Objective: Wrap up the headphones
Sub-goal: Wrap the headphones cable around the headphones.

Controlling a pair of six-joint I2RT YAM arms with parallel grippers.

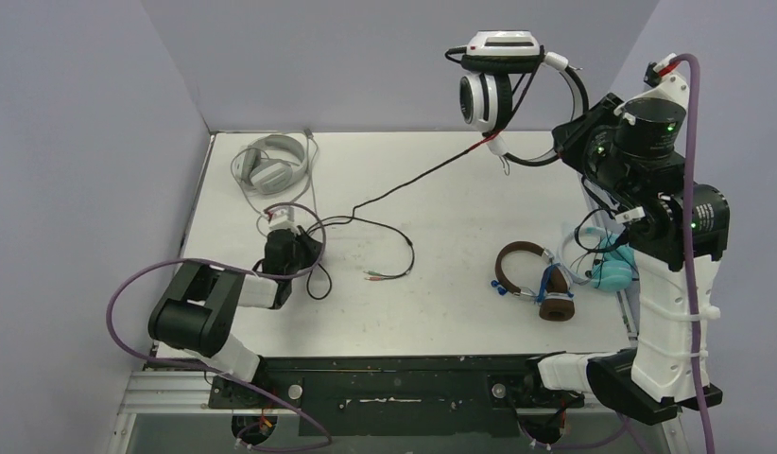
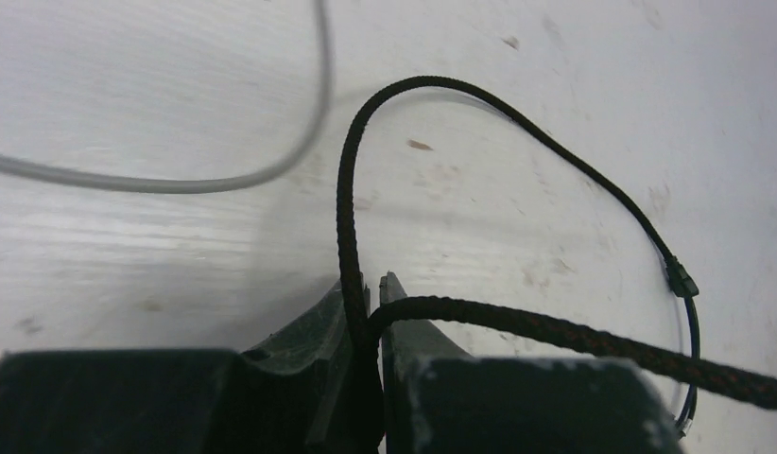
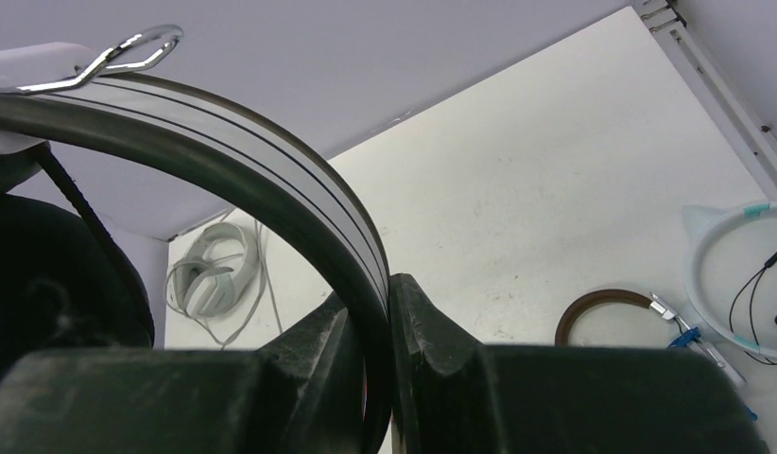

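Headphones first: from above, the black-and-white set (image 1: pixel 500 90) hangs in the air, its headband (image 1: pixel 581 95) pinched by the right gripper (image 1: pixel 566 142), well above the table (image 1: pixel 441 170). Its black cable (image 1: pixel 413 178) slopes away from those fingers down to the left gripper (image 1: pixel 288 248), which sits low over the surface with cable loops lying around it. The plug end (image 1: pixel 371 276) lies loose just past the loops. A pale grey set (image 1: pixel 271 165) rests beyond the left fingers, and a brown set (image 1: pixel 536 279) and a teal set (image 1: pixel 613 267) lie beneath the right arm, untouched.

Left wrist: the fingers (image 2: pixel 319 331) are closed narrow on the braided black cable, which rises between the tips, arcs forward and curls back across the right-hand finger. A grey cord (image 2: pixel 177 184) lies ahead of the tips, apart from them.

Right wrist: the jaws are clamped on the headband, which curves up and leftward from the tips. The dark mass at far left is probably an earcup, though it is too close to tell.

Risks, as I judge them: the cable spans both grips, so a hard pull by either arm could drag the band through the right fingers or slide the thin cable out of the left. The loose loops could also knot — or hook the grey cord and tow that set along.
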